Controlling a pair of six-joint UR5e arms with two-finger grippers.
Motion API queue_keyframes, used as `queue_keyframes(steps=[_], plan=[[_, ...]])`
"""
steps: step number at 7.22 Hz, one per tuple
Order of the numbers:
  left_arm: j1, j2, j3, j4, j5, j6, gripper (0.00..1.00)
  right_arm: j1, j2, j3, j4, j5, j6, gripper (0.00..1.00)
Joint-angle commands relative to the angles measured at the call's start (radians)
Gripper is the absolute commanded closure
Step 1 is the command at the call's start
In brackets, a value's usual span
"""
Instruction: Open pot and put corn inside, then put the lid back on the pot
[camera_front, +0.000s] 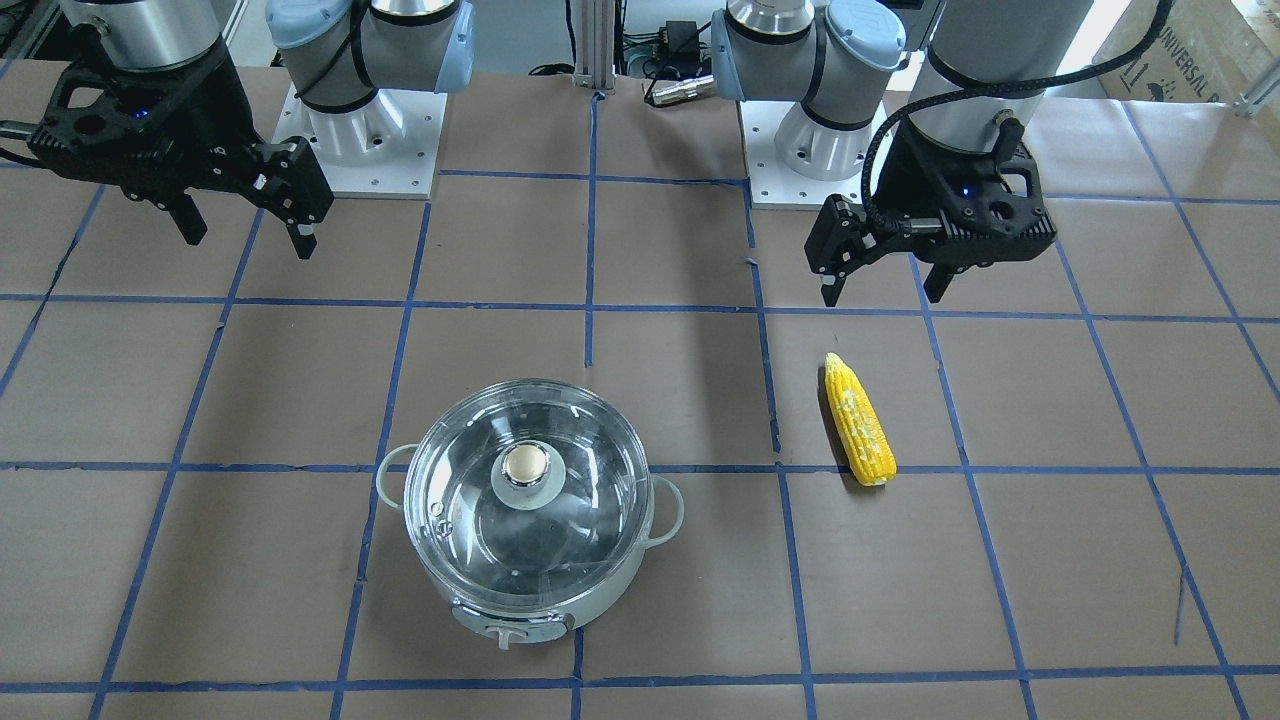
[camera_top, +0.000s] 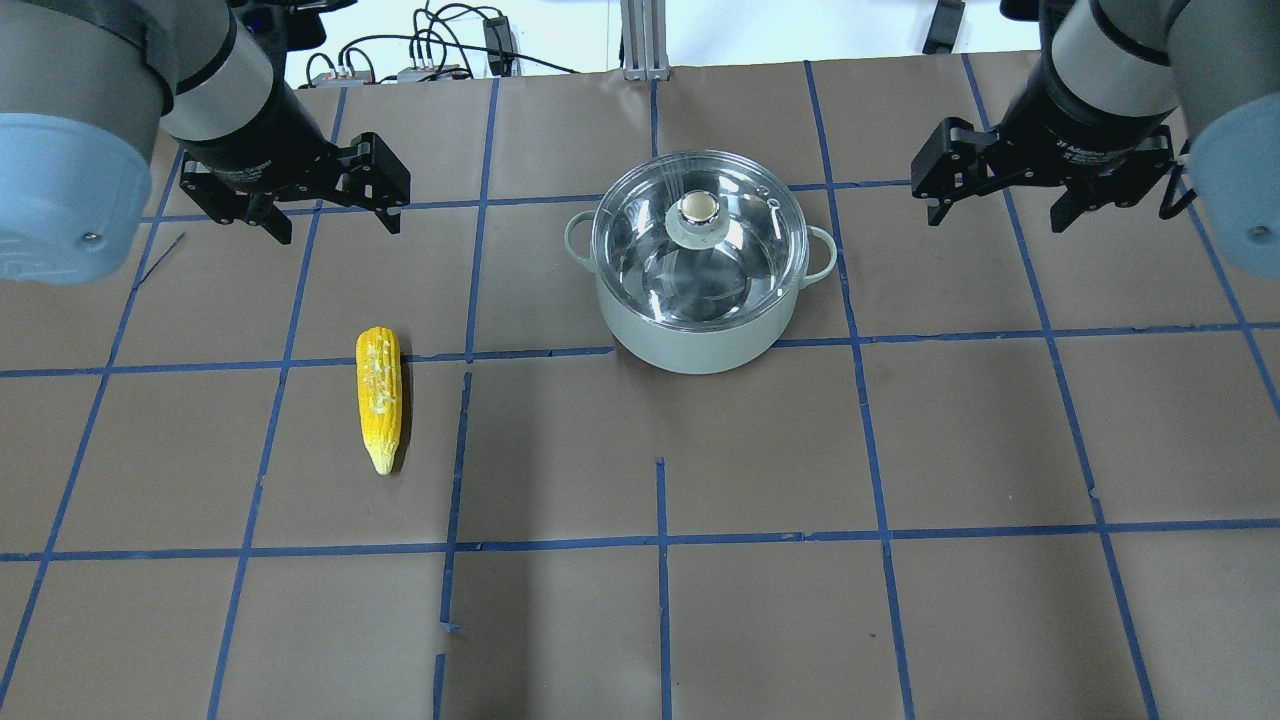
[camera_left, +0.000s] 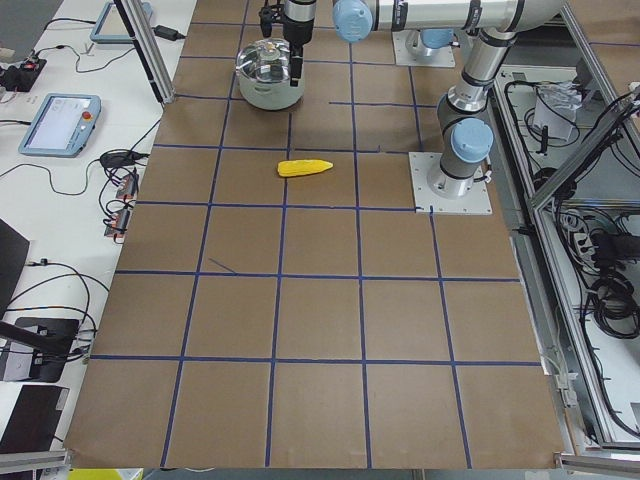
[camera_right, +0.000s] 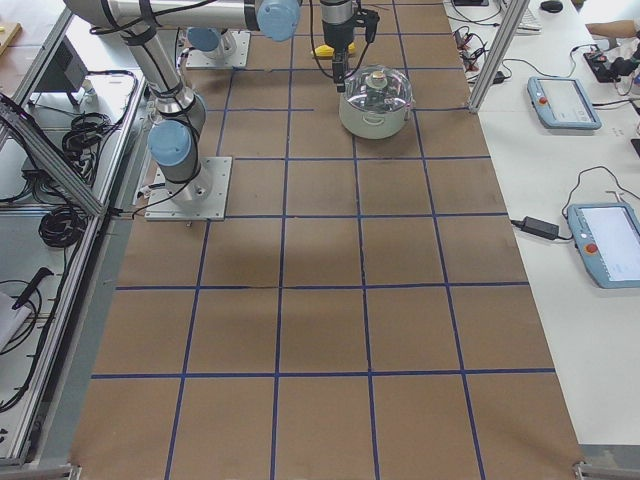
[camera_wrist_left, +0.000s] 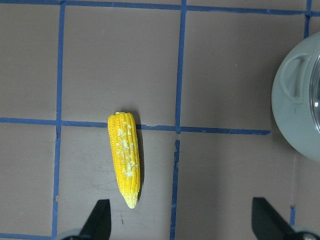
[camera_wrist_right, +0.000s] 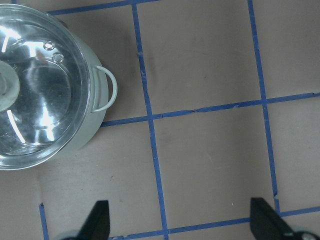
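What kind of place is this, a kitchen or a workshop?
Probably a robotics lab, not a kitchen: a left arm and right arm bolted to a table taped into a blue grid, control tablets nearby, and only a pot and corn cob as props.

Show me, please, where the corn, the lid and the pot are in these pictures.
corn (camera_top: 380, 398): overhead exterior view, middle of the cob.
lid (camera_front: 527, 465): exterior front-facing view, its centre knob.
pot (camera_top: 690, 345): overhead exterior view, pale outer wall below the rim.
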Motion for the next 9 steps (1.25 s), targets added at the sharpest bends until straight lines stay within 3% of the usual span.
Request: queue_keyframes(steps=[1,6,9], plan=[[0.0,-0.002,0.0,0.002,-0.003,0.0,0.0,0.002,-0.001,-0.001,0.0,0.0,0.0,0.01],[0.0,-0.002,0.0,0.002,-0.003,0.0,0.0,0.017,0.019,-0.001,-0.026,0.005,0.031,0.01],[0.006,-0.025,-0.003,0.013,-0.002,0.003,0.0,0.104,0.137,-0.015,-0.145,-0.009,0.031,0.01]])
